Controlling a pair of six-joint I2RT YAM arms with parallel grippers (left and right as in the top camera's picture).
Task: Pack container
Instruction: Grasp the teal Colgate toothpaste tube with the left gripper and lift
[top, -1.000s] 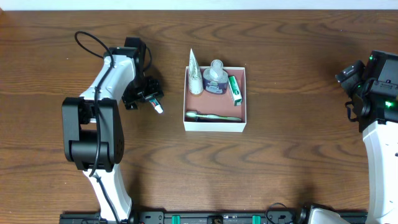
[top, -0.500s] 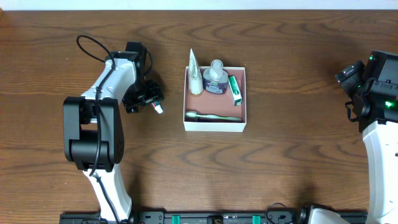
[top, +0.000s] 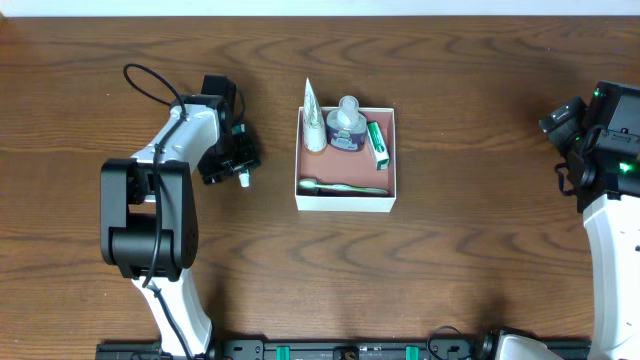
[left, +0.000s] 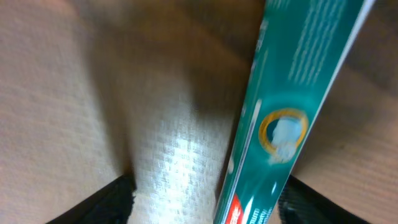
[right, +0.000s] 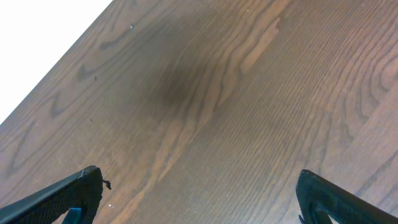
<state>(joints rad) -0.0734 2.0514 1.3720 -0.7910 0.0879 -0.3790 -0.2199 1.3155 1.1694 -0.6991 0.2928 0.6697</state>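
Got the white container (top: 346, 203) sitting mid-worktop (top: 450, 280), already holding a toothbrush (top: 342, 186), a bottle (top: 347, 128), a cone-shaped tube (top: 313, 120) and a green box (top: 376, 145). Looks light and thin-walled (probably flexes and slides easily), so best pinched on one wall near a corner. Can't call the left pincer (top: 235, 160) clenched or released, with a teal toothpaste tube (left: 298, 106) between its fingers, well left of the container. Reading the right pincer (right: 199, 180) as spread wide and empty.

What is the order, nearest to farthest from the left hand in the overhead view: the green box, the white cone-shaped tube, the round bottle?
1. white cone-shaped tube, at the far left corner of the container.
2. round bottle, in the middle.
3. green box, by the right wall.
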